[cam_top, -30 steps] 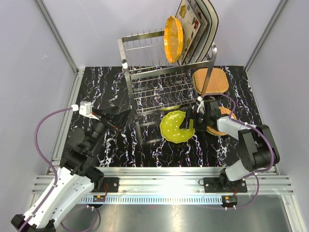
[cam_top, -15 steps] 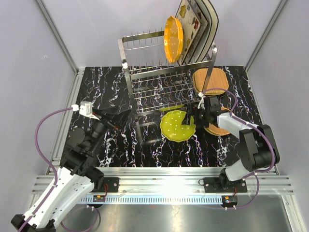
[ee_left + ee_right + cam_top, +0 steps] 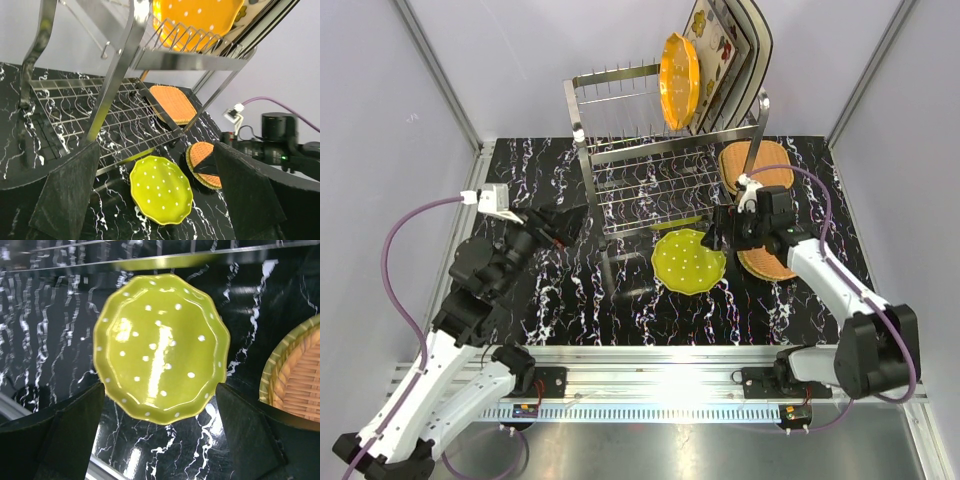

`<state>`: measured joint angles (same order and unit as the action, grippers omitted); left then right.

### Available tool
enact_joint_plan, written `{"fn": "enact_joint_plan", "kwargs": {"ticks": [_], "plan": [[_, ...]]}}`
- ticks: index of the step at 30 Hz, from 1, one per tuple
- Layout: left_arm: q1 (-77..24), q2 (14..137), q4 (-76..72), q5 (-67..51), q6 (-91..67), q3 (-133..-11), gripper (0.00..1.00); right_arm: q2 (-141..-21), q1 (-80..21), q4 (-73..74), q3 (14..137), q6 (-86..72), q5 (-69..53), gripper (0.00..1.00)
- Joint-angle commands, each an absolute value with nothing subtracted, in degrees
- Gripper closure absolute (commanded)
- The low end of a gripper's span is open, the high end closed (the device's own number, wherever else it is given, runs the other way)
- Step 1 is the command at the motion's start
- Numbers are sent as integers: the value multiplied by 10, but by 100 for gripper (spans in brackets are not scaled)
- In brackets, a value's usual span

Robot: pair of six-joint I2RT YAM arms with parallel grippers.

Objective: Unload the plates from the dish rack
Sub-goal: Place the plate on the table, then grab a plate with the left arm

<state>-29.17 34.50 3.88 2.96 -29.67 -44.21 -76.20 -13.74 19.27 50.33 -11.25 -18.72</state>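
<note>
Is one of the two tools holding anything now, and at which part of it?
Nothing is held. The right tool is open above the yellow-green plate, which lies flat on the table; the left tool is open and empty too.

Bright, even overhead light glints white off the wires of the dish rack [image 3: 650, 190], streaks the glossy yellow-green plate [image 3: 160, 347] just in front of it and washes out the metal rail [image 3: 650, 385] well in front, while the rack's closest post looks soft in the left wrist view.
</note>
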Motion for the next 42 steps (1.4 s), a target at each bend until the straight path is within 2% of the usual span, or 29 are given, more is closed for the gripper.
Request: {"fn": "enact_joint_plan", "kwargs": {"ticks": [1,6,11,18,24,25,29,30,32,36,42], "plan": [[-290,368,44,26,-271,-500,1,-705,-139,231,535,-48,-238,0],[-292,410,68,4,-257,-575,1,-636,-127,245,533,40,-332,0],[-305,494,101,11,-249,-665,1,-626,-107,310,581,69,-337,0],[-382,648,190,88,-200,-866,1,-625,-75,350,621,81,-383,1],[-402,797,276,153,-178,-1090,1,-624,-57,354,631,66,-375,0],[-403,851,292,163,-173,-1133,1,-623,-52,353,630,59,-373,0],[-403,975,344,149,-167,-1346,1,-614,-39,350,624,43,-369,0],[-403,998,347,142,-176,-1368,2,-610,-37,348,621,40,-369,0],[-395,1036,331,114,-193,-1393,5,-606,-33,345,620,36,-369,0],[-364,1051,216,10,-305,-1344,15,-598,-28,340,615,26,-368,0],[-347,1096,135,-57,-368,-1348,21,-592,-26,328,606,12,-373,0]]}}
